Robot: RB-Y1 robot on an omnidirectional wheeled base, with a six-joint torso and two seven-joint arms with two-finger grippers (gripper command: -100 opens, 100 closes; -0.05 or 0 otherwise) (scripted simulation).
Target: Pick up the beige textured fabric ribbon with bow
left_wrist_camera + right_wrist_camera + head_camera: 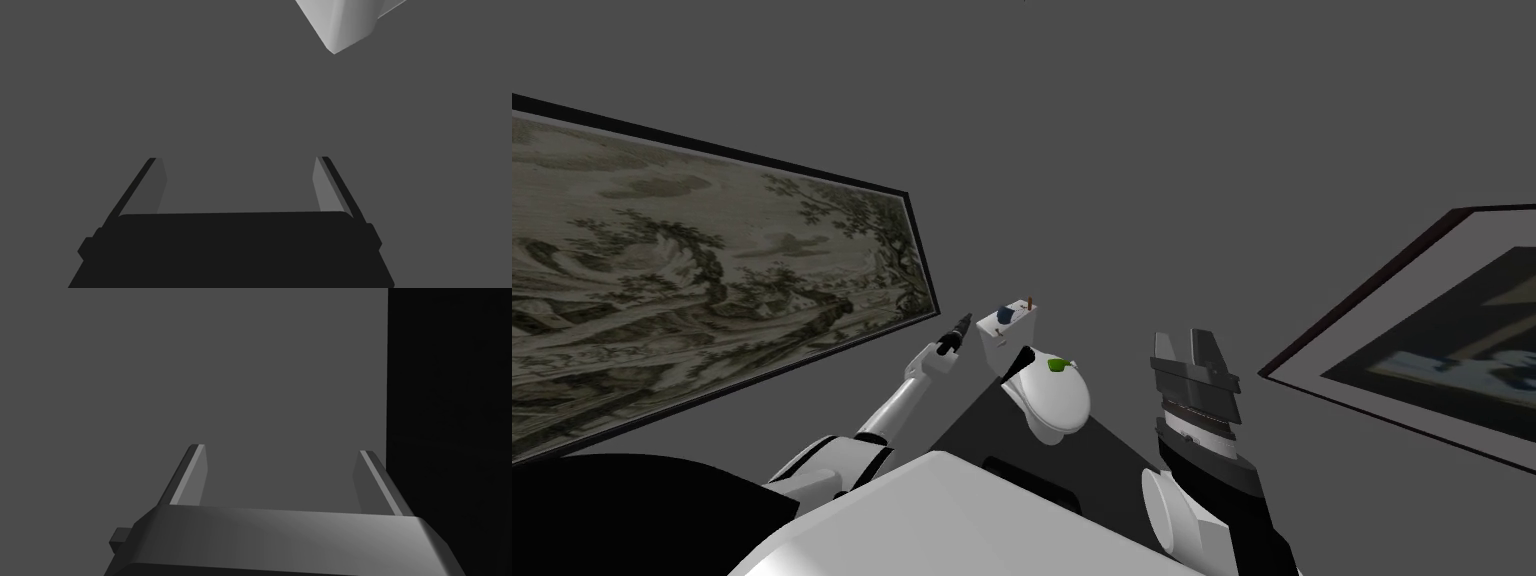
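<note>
Left pincer open, fingers spread, held just short of the white toilet tank. Right pincer also open, raised well apart from it. A blue item and a reddish stick sit on the tank just beyond the left pincer; can't tell whether either is the ribbon.

— What is the room like?
— Plain dark grey walls all round, in dim, even light. A large muted landscape picture in a thin dark frame hangs on one, and a second dark-framed picture with a wide grey border on another.
— Any furniture?
— A white toilet with its lid down, its boxy white tank against the wall, on a darker grey strip of floor. A black area lies below the landscape.
</note>
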